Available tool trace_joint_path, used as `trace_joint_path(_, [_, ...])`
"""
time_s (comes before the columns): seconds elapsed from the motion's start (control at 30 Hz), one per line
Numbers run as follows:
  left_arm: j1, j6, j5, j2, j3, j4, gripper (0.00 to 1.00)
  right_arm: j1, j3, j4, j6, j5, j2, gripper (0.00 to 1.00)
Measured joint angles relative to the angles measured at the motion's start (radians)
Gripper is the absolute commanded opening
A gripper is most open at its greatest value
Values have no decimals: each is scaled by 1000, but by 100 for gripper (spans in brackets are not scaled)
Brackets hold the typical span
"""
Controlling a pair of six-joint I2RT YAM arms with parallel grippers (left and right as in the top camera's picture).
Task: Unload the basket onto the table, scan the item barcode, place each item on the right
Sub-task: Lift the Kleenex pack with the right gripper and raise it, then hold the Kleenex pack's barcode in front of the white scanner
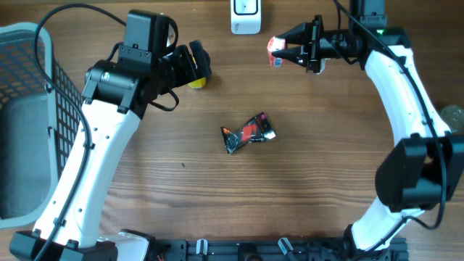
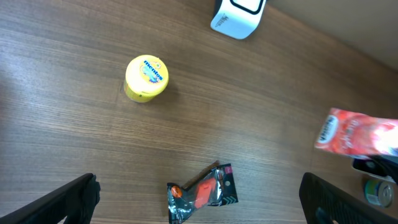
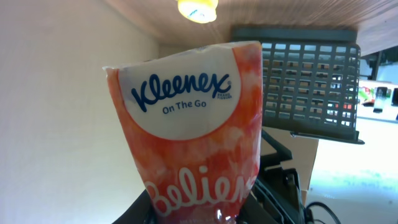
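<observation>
The item is an orange and white Kleenex tissue pack (image 1: 275, 52) (image 3: 189, 124). My right gripper (image 1: 285, 51) (image 3: 199, 214) is shut on it and holds it in the air at the back of the table, just right of the white scanner (image 1: 246, 16) (image 2: 238, 17). The pack (image 2: 357, 132) also shows at the right edge of the left wrist view. No barcode shows on it. My left gripper (image 1: 197, 67) (image 2: 202, 208) hangs open and holds nothing, high over the table near a yellow Mentos tub (image 1: 196, 82) (image 2: 147, 78).
A crumpled black and red packet (image 1: 248, 133) (image 2: 202, 193) lies mid-table. A grey wire basket (image 1: 29, 109) (image 3: 311, 87) stands at the left edge. A small round tin (image 1: 453, 114) sits at the right edge.
</observation>
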Motion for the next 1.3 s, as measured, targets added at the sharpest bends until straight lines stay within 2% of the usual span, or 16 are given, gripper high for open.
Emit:
trace_joint_path(0.33, [0, 0, 0, 0, 0, -14, 100, 0, 0, -8, -16, -51, 126, 24])
trace_joint_path(0.6, [0, 0, 0, 0, 0, -14, 100, 0, -2, -65, -114, -73, 277, 23])
trace_joint_path(0.8, [0, 0, 0, 0, 0, -14, 100, 0, -22, -192, -222, -73, 368, 21])
trace_joint_path(1.0, [0, 0, 0, 0, 0, -19, 100, 0, -26, -338, -332, -45, 395, 21])
trace_joint_path(1.3, [0, 0, 0, 0, 0, -25, 100, 0, -26, -391, -426, -24, 395, 20])
